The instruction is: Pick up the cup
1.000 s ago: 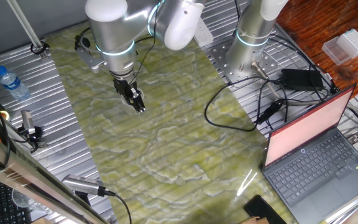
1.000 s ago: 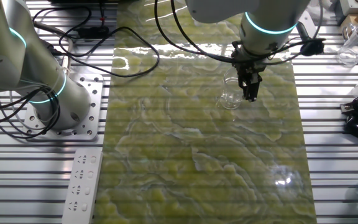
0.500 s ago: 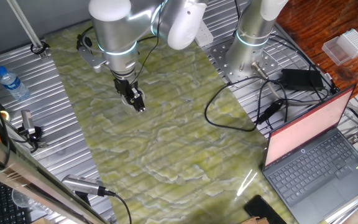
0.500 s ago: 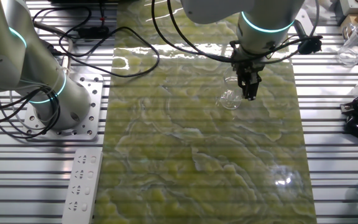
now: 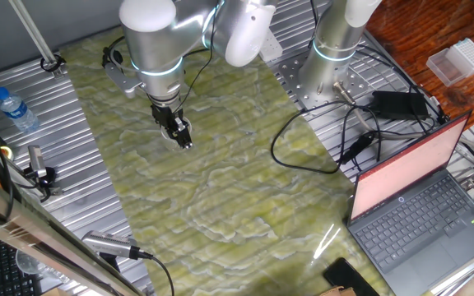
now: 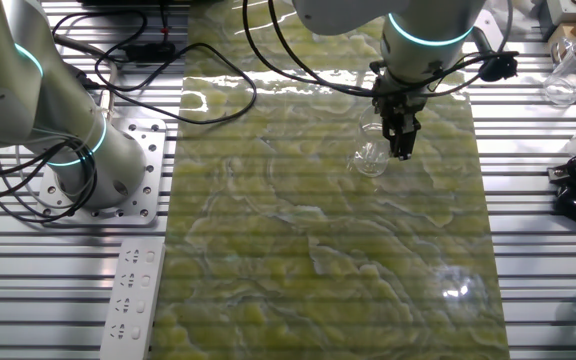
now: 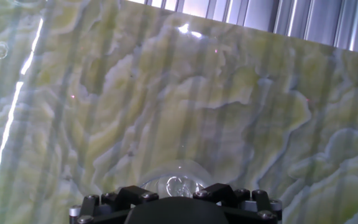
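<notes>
We held the cup (image 6: 370,159) by its rim in the closed tool (image 6: 402,152), seemingly just clear of the tabletop (image 6: 318,260). We judged a slow, vertical lift best, since thin clear plastic slips and deforms easily.

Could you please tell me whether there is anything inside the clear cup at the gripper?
The cup looks empty: the green marbled mat shows through its walls. In the hand view the gripper body covers its near part, so that portion cannot be checked.
</notes>
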